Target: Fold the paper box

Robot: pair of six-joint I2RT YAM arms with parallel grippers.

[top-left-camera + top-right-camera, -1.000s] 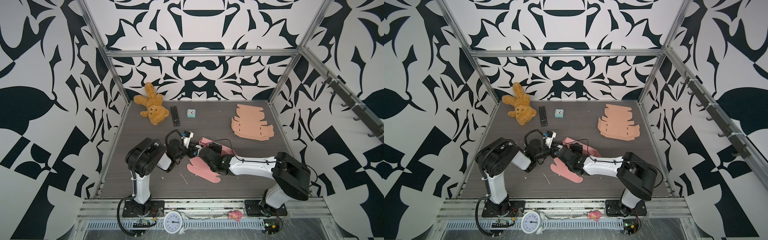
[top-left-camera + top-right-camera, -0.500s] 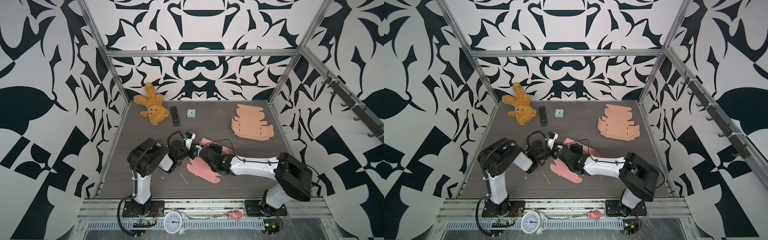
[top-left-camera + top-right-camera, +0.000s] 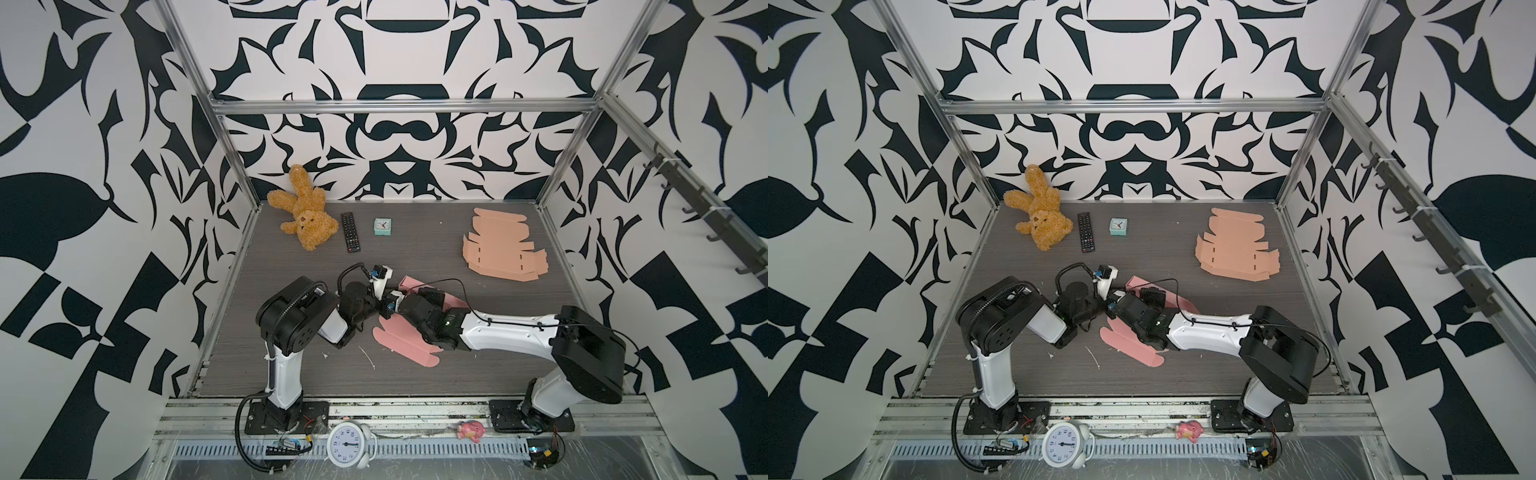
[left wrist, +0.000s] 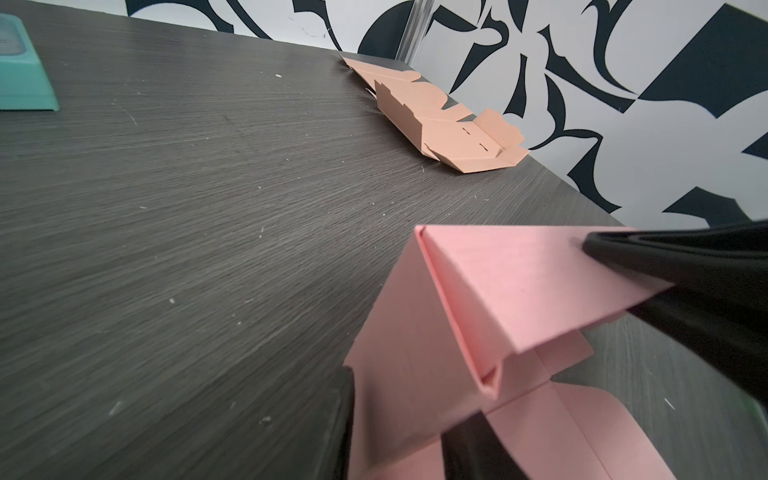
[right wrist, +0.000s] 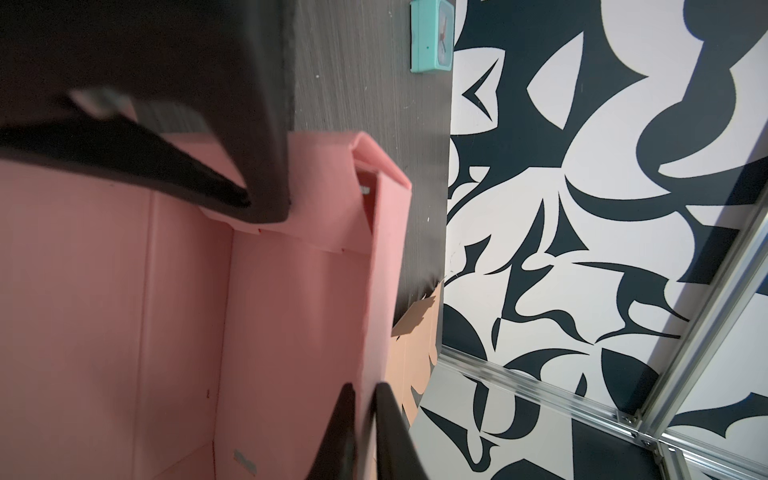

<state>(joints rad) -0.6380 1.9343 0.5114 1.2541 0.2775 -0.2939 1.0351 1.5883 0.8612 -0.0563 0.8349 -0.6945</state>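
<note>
Left fingers (image 4: pixel 343 428) narrower; one pink box (image 4: pixel 415 374)

The left pincer (image 4: pixel 409 395) and right pincer (image 5: pixel 365 388) were black, on arms of white shells (image 3: pixel 507 336), bulky black joints (image 3: pixel 590 357) and looping black cables (image 3: pixel 269 332).

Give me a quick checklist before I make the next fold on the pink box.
1. Right tool shut on pink box wall: ok.
2. Left tool grip firm: cannot tell; its fingers straddle a panel.
3. One side wall standing, doubled over: ok.
4. Near flap raised: not ok, lies flat on the table.
5. Tan blank apart from the work: ok.
</note>
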